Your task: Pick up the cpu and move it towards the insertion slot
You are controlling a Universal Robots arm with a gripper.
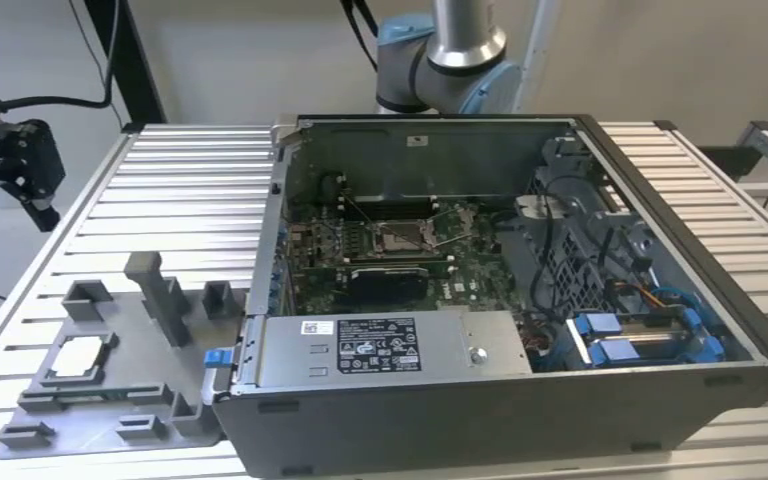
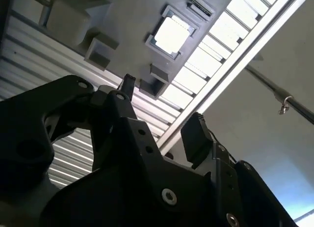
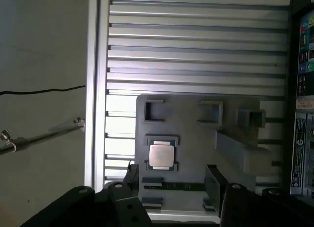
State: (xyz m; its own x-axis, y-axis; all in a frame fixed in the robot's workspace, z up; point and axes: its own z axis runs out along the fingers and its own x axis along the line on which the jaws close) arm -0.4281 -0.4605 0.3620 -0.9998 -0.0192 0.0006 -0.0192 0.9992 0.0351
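First wrist view: gripper (image 3: 171,180) spread wide, empty, hanging clear of the cpu (image 3: 161,155), nested in the grey fixture (image 3: 196,138) prob. to keep it located, well apart from the insertion slot (image 1: 400,237) in the exterior view.

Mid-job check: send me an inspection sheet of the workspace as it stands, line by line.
Surface: slatted metal table bearing a grey fixture plate and an open computer case.
Job's things: the cpu lies flat in a nest on the fixture plate, not held; the insertion slot sits on the green board inside the case.
Clutter: a green memory stick in holders on the fixture plate, near the cpu.
Gripper: the gripper is open and empty, above the fixture plate and apart from the cpu.
Cables: a black cable runs near the gripper; coloured wires lie inside the case.
Surroundings: the arm rises behind the case, with a pale wall beyond.
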